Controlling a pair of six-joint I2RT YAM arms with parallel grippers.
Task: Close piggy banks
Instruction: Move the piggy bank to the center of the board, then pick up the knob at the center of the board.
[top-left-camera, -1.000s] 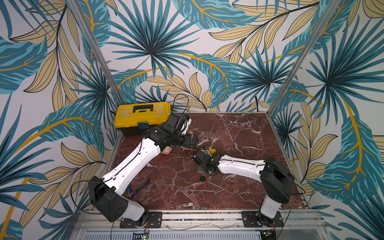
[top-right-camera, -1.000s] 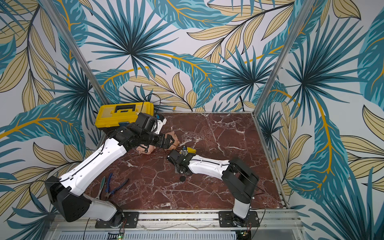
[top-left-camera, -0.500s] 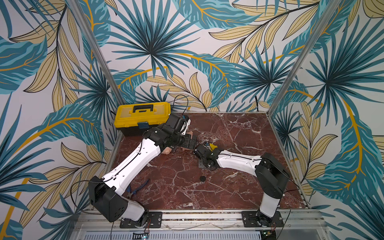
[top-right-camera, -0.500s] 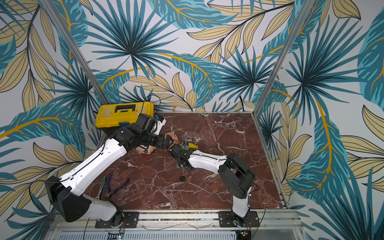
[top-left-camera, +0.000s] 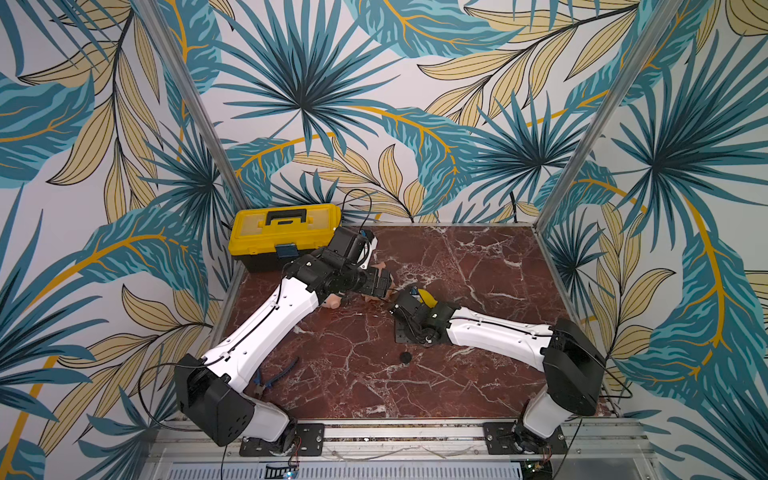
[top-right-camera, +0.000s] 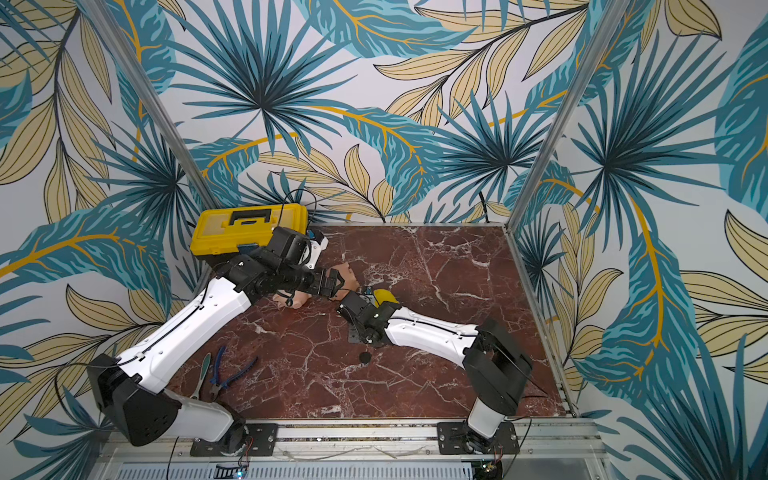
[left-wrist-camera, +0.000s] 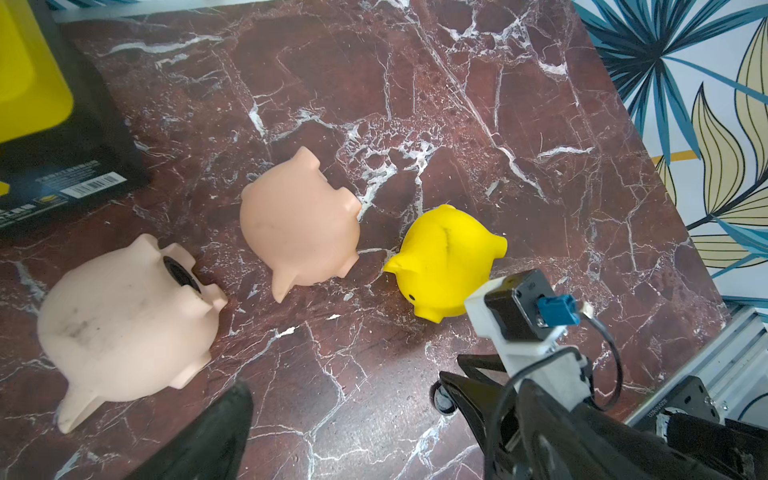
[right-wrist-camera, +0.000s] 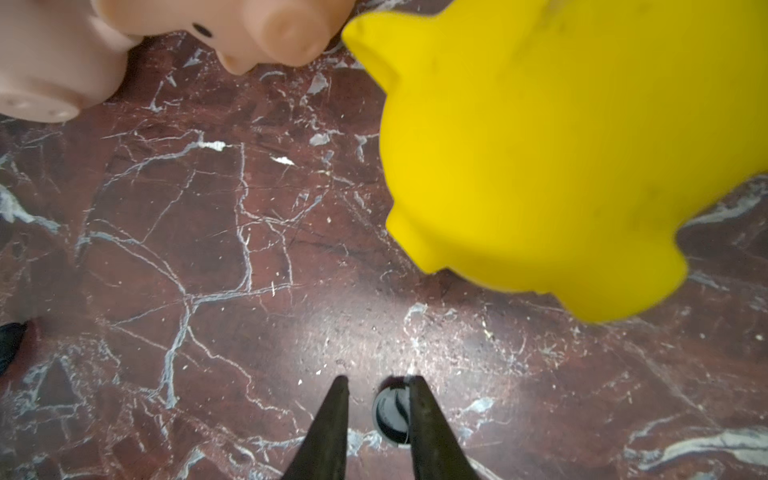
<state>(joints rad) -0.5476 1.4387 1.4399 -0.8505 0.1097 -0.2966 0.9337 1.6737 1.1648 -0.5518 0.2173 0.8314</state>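
The piggy banks lie in a loose row on the marble table, in its back-left part just in front of the toolbox. In both top views the pink ones are partly hidden under the left arm's wrist, the yellow one behind the right gripper. The yellow pig is at the end of the row nearest the right arm. Next comes a pink pig. The far pink pig shows an open round hole between its legs. The yellow pig lies just ahead of the right gripper and off its centreline, with its snout end turned toward that wrist. Its underside opening is not visible. The right jaws stand narrowly apart, low over the table. A small round plug sits at the tips, partly behind one finger and clear of the other, so no grip is confirmed. The left gripper hangs over the pink pigs, apparently wide and empty. Judgement: the right arm is nearer the yellow pig and the left arm nearer the unplugged pink one. Seating the plug requires an exposed hole facing the claw.
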